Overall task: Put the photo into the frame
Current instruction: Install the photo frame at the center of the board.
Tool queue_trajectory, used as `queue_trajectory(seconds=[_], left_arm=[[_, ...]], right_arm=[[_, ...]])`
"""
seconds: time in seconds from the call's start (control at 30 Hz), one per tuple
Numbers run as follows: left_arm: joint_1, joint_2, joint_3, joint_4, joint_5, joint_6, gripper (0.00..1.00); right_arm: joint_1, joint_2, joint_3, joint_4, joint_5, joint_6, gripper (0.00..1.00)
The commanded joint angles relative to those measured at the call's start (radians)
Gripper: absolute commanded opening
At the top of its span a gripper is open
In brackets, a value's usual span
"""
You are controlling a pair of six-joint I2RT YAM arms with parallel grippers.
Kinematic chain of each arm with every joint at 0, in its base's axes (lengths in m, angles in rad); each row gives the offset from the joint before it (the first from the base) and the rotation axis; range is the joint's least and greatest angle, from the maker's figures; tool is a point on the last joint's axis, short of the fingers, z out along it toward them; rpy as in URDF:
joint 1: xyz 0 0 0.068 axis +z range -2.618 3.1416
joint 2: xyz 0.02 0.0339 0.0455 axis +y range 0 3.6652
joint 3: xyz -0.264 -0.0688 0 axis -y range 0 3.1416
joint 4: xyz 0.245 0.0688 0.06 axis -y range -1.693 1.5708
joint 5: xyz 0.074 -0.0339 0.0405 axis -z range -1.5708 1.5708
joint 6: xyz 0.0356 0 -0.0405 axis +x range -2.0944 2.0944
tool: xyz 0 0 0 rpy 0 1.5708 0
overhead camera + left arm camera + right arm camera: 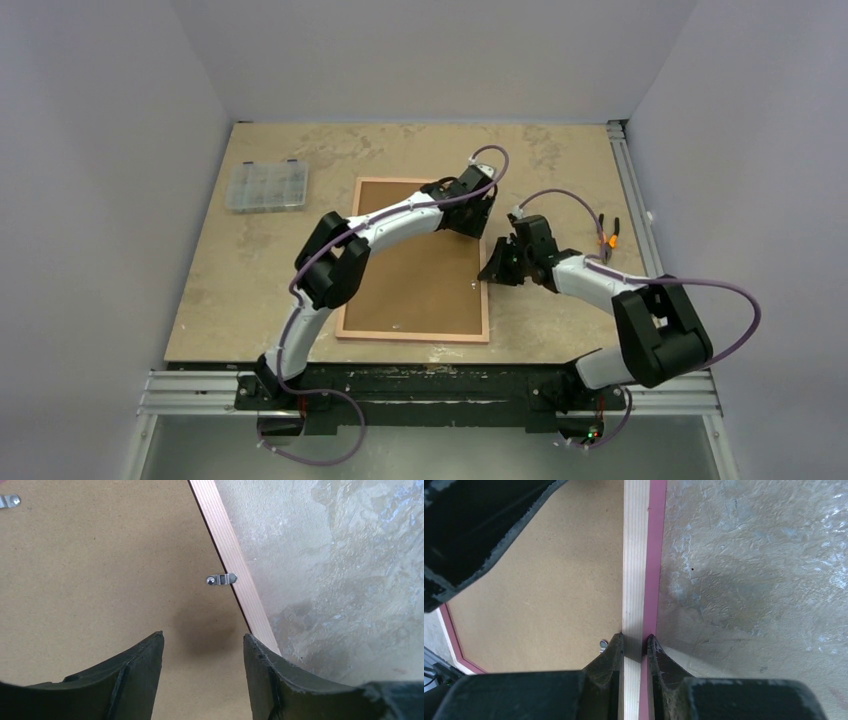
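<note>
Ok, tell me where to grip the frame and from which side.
Take the frame by its right rail, at a slant from the right: it lies flat, and the rail is thin, so one finger fits on the backing board side, one outside. The right gripper pinches it that way.

The left arm (380, 225) spans the frame (412, 335); table (560, 165) beyond lies open, parts box (267, 186) at far left.
</note>
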Motion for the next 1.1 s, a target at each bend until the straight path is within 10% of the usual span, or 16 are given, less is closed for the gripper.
queue_trajectory(seconds=[0.0,1.07], left_arm=[[-0.018,0.001,0.027,0.006,-0.053,0.046,0.57],[-0.026,0.296,0.468,-0.278,-0.299,-0.203,0.55]], right_arm=[[0.011,-0.017,-0.087,-0.05,-0.048,0.007,0.0],[0.012,-0.021,-0.124,-0.08,-0.069,-0.011,0.0]])
